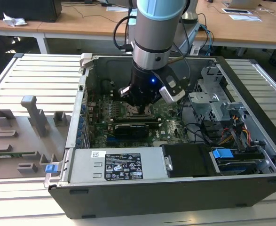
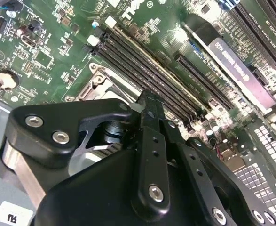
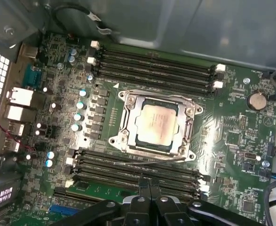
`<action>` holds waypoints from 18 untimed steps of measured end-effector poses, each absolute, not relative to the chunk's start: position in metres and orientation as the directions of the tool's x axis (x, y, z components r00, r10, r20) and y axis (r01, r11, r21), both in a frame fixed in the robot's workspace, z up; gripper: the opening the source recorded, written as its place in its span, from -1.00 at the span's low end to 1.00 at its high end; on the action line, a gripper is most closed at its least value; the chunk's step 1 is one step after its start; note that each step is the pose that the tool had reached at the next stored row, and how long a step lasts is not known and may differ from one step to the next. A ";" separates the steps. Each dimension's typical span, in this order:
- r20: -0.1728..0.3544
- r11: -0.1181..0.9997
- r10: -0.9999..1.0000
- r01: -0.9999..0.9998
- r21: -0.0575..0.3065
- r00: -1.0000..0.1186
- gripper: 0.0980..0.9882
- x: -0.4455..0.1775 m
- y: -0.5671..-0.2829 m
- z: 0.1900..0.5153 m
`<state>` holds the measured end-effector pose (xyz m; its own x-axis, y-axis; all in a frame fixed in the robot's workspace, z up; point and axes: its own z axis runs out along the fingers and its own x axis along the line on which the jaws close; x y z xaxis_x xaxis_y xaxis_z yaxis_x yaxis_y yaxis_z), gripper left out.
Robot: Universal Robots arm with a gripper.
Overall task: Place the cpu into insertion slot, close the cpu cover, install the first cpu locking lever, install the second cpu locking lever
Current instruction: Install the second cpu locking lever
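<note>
One open computer case is worked in, and one green motherboard lies directly below the gripper, whose fingers are brought together at the tips with nothing seen between them. Two banks of memory slots are counted: one bank just beneath the fingertips, the other beyond the socket. One cpu cover is folded flat ahead of the gripper, and one cpu is seated in the insertion slot under its window. One thin locking lever is made out between cover and fingertips; a second cannot be told. The levering step is judged to be in hand: the rod should be pressed down steadily and guided sideways under its catch, clear of the memory slots.
</note>
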<state>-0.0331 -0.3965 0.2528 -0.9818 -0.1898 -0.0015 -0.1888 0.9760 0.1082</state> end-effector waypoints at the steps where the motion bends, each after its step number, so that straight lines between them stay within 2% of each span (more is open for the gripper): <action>1: -0.002 0.976 -0.190 -0.189 0.108 -0.982 -0.98 -0.033 -0.397 0.252; 4: -0.002 0.976 -0.190 -0.189 0.112 -0.982 -0.98 -0.036 -0.397 0.250; 8: -0.006 0.973 -0.190 -0.189 0.133 -0.982 -0.98 -0.044 -0.394 0.245; 18: -0.009 0.969 -0.200 -0.199 0.146 -0.980 -0.98 -0.074 -0.386 0.212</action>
